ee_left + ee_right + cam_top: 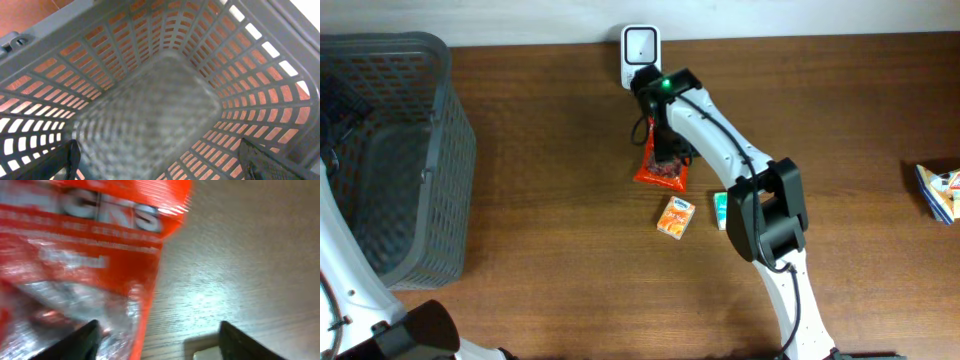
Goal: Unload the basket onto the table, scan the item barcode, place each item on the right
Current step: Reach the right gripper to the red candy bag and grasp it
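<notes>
the right gripper [155, 342] has its jaws apart low over the red snack packet [660, 172]. one finger [82, 339] is against the packet's clear part and the other is over bare table [550, 210], and i cannot tell whether either touches the packet. the packet lies just in front of the white scanner [639, 45] at the table's back edge, with a small orange box [676, 216] and a green-and-white box [720, 210] nearer the front edge. the left gripper [167, 162], jaws wide apart and holding nothing, hangs over the grey basket [250, 75] at the table's left end.
</notes>
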### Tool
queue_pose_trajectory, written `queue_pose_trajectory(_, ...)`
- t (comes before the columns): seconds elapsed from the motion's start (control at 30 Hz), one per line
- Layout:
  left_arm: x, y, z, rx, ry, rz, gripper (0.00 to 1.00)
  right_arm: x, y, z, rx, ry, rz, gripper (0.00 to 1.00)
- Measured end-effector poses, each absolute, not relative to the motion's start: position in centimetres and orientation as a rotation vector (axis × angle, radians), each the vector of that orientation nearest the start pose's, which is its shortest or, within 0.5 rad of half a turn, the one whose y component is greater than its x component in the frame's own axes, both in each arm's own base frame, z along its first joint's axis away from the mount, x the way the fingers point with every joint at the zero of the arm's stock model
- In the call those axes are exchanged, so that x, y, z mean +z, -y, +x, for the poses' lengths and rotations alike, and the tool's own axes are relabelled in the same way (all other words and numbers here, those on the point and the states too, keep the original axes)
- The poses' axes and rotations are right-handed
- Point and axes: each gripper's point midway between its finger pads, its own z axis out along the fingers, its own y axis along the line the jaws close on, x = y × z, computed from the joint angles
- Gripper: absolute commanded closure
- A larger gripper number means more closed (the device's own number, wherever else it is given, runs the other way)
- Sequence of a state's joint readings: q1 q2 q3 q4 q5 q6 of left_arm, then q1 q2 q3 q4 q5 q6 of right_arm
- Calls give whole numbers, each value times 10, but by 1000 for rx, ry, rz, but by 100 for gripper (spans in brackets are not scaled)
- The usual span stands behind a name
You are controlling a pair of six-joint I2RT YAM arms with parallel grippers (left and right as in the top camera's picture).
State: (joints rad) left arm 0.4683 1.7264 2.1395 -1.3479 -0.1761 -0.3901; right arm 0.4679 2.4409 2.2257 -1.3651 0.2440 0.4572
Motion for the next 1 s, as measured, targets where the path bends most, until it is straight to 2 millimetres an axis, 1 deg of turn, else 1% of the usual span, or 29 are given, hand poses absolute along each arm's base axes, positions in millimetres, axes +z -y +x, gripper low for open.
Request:
queue_pose_trajectory(0.1,332,-210,348,253,-2245,-1107,1,54,-206,444,-105,-3035,-254,18)
queue_pose_trajectory(0.17,332,-210,349,253,-2244,-1107,1,54,-223,442,-30,-3020,-371,18)
queue_pose_trajectory(0.23,332,-210,348,253,-2244,-1107,1,55,-235,441,-7,-2996,-415,18)
queue_pose_trajectory(0.33,332,-210,348,253,-2244,-1107,1,53,-237,441,-85,-2975,-352,18)
queue_pose_trajectory(0.4,332,-210,348,253,-2244,-1107,1,41,-232,443,-129,-2972,-303,18)
queue_pose_trajectory(0.47,332,-210,349,253,-2245,-1106,1,25,-227,441,-162,-2976,-280,19)
queue_pose_trajectory(0.5,332,-210,349,253,-2244,-1107,1,15,-224,439,-178,-2980,-274,30)
queue_pose_trajectory(0.53,332,-210,348,253,-2244,-1107,1,10,-221,437,-197,-2984,-269,48)
queue_pose_trajectory(0.6,332,-210,348,253,-2245,-1107,1,7,-218,438,-225,-2977,-246,68)
queue_pose_trajectory(0.67,332,-210,348,253,-2245,-1107,1,12,-216,437,-231,-2974,-233,69)
queue_pose_trajectory(0.73,332,-210,348,253,-2245,-1107,1,16,-218,432,-166,-3020,-224,74)
queue_pose_trajectory(0.77,332,-210,348,253,-2245,-1107,1,21,-222,428,-84,-3060,-213,74)
queue_pose_trajectory(0.83,332,-210,348,253,-2244,-1107,1,35,-240,424,174,-3114,-220,74)
queue_pose_trajectory(0.9,332,-210,348,253,-2245,-1107,1,58,-262,427,521,-3107,-253,75)
queue_pose_trajectory(0.93,332,-210,349,253,-2244,-1107,1,72,-271,427,738,-3082,-280,75)
queue_pose_trajectory(0.97,332,-210,348,253,-2245,-1107,1,85,-277,426,953,-3051,-301,76)
queue_pose_trajectory(1.0,332,-210,349,253,-2244,-1107,1,95,-278,423,1107,-3020,-325,76)
